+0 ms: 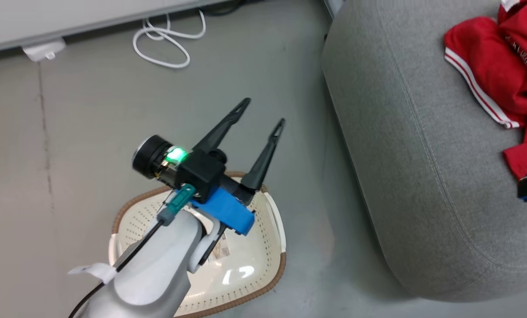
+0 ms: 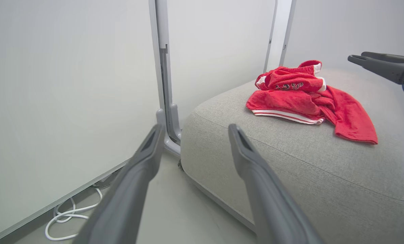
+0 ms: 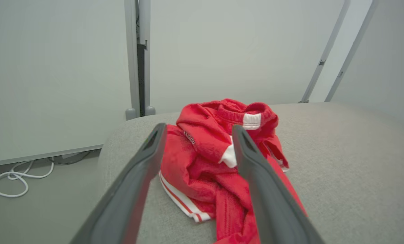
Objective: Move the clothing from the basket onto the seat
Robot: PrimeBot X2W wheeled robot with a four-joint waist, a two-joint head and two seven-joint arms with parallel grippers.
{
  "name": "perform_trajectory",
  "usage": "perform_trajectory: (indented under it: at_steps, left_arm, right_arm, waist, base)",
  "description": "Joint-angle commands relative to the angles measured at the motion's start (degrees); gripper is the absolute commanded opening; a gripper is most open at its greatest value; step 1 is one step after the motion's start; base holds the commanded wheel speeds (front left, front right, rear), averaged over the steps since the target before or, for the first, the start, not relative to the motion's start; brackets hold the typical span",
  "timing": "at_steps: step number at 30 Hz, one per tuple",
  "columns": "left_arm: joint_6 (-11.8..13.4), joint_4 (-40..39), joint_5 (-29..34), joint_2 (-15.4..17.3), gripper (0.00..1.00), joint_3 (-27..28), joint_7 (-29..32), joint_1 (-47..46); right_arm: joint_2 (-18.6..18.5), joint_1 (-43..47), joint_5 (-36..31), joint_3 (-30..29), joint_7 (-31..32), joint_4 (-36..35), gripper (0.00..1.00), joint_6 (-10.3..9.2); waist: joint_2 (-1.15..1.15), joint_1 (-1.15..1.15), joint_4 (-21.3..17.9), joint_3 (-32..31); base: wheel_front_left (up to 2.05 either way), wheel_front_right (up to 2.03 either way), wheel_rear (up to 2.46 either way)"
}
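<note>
Over the seat (image 1: 413,154), my right end effector (image 3: 198,127) hangs with its two fingers spread wide and nothing between them. The clothing (image 3: 205,159) lies below and just beyond the tips. It is a crumpled red heap with white stripes, resting on the grey top well in from the rounded edge that faces the basket (image 1: 254,256). A red tail of the heap trails toward my wrist, under the right-hand finger.

My left end effector (image 1: 263,111) is also wide and empty. It is held above the basket, which stands on the floor (image 1: 91,132) just beside the seat's near edge. The part of the basket's bottom I can see is bare apart from a label sticker (image 1: 221,251). My own forearm hides the rest.

I judge the clothing still to be picked up, so the step in hand is to grasp it with the right arm. I would keep the fingers apart until they are around the fabric. I would lift straight up before pulling back, because a low retreat could drag that trailing tail toward the edge. Then I would swing the left forearm aside and check the hidden part of the basket before putting the clothing in.
</note>
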Motion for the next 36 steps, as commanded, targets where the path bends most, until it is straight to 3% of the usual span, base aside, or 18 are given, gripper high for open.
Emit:
perform_trajectory:
  at_steps: [1, 11, 19, 36]
  left_arm:
    - [0.56, -0.62, 0.06, 0.43, 1.0, 1.9, -0.27, 1.88]
    - [2.85, -4.06, 2.45, 0.96, 1.0, 14.38, -0.27, 9.93]
    - [2.6, -5.49, 4.43, 0.47, 1.0, 22.02, -0.27, 15.75]
    - [0.52, -5.55, 8.01, -3.46, 1.0, 32.49, -0.27, 26.34]
  right_arm:
    - [0.7, 1.58, 0.96, 1.95, -0.19, -1.72, 1.0, 0.02]
    - [3.88, 6.23, 3.06, 12.88, -0.18, -9.43, 1.0, 0.03]
    - [5.37, 9.4, 3.37, 18.1, -0.19, -11.76, 1.0, 0.03]
    - [7.79, 19.5, 1.5, 18.46, -0.19, -13.32, 1.0, 0.03]
  waist:
    - [0.0, 0.01, 2.04, -3.21]
    - [0.0, 0.01, 8.12, -8.08]
    - [0.0, 0.01, 10.87, -10.62]
    - [0.0, 0.01, 12.57, -17.16]
  base:
    - [0.0, 0.0, 0.0]
    - [0.0, 0.0, 0.0]
    - [0.0, 0.0, 0.0]
    - [0.0, 0.0, 0.0]
